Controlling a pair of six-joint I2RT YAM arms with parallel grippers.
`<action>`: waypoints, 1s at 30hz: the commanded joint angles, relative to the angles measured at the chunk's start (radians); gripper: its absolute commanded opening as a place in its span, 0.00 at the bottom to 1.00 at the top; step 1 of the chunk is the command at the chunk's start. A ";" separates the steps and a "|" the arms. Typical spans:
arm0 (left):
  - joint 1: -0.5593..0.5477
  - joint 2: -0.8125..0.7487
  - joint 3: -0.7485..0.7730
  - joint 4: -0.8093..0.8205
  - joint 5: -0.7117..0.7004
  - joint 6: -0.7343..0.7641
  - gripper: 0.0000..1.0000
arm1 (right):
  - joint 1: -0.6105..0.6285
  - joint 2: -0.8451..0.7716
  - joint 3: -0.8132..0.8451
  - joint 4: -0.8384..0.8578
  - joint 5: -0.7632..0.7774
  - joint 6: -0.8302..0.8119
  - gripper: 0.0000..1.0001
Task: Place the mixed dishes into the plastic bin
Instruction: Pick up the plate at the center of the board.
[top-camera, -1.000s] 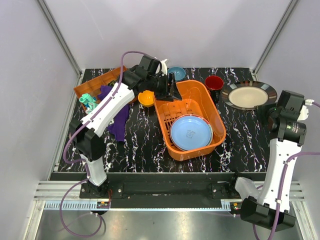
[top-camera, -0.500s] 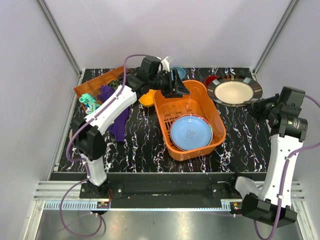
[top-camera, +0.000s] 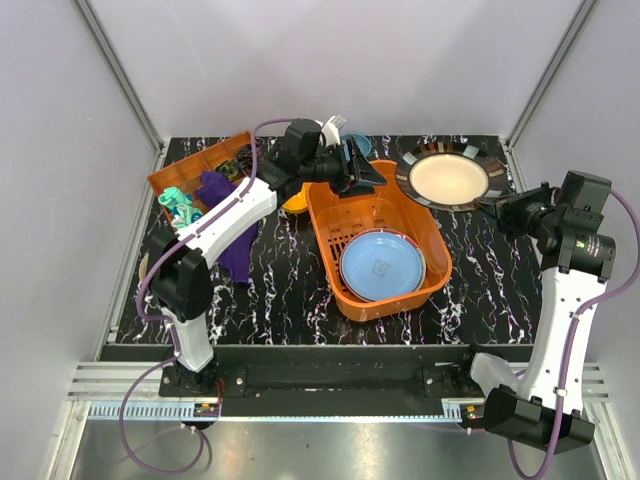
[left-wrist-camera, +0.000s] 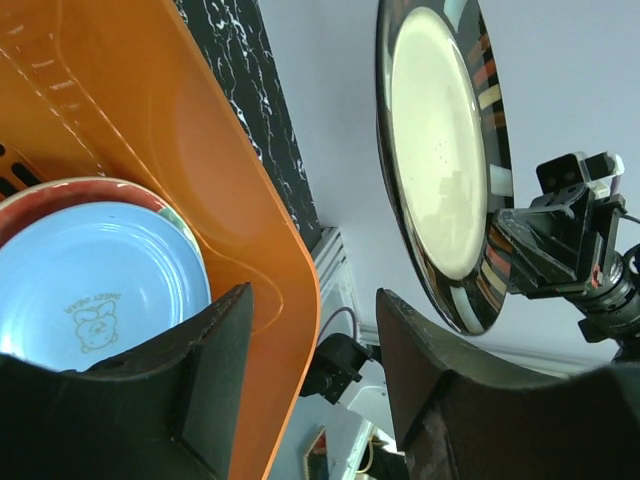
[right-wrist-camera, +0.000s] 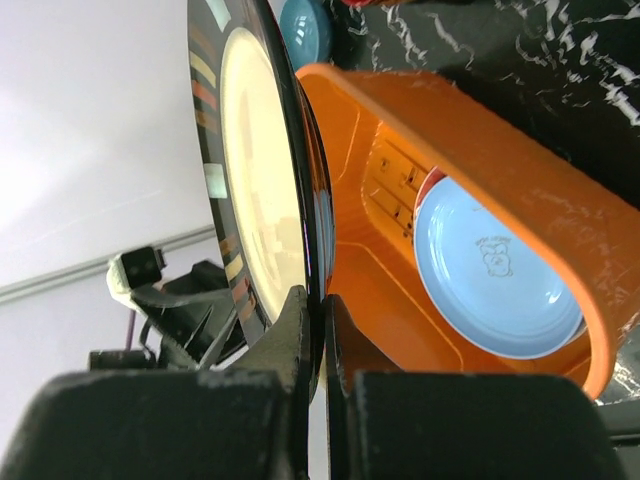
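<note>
My right gripper (top-camera: 497, 208) is shut on the rim of the dark striped-rim plate (top-camera: 447, 178), held tilted in the air over the far right corner of the orange plastic bin (top-camera: 325, 235). In the right wrist view the fingers (right-wrist-camera: 300, 330) pinch the plate (right-wrist-camera: 255, 180) edge-on. A light blue plate (top-camera: 382, 265) lies in the bin on a red-and-green patterned plate (left-wrist-camera: 60, 190). My left gripper (top-camera: 362, 172) hovers open over the bin's far left corner, nothing between its fingers (left-wrist-camera: 215, 370). A small blue bowl (top-camera: 352, 147) sits behind it. The red mug is hidden.
An orange-yellow bowl (top-camera: 293, 202) peeks out under the left arm. A purple cloth (top-camera: 232, 245), a teal toy (top-camera: 178, 205) and a flat brown-orange tray (top-camera: 195, 168) fill the far left. Grey walls close in on three sides.
The right arm has lifted the striped plate off the table and swung it left toward the bin, covering the red mug. The left gripper has shifted right along the bin's far edge.
</note>
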 joint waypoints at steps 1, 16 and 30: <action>0.003 -0.028 -0.024 0.155 0.037 -0.090 0.56 | -0.004 -0.032 0.042 0.199 -0.169 0.015 0.00; 0.004 -0.042 -0.008 0.191 0.012 -0.131 0.56 | -0.004 -0.050 0.036 0.205 -0.189 0.008 0.00; 0.078 -0.117 0.001 0.076 -0.107 -0.073 0.55 | -0.004 -0.064 0.018 0.183 -0.168 -0.009 0.00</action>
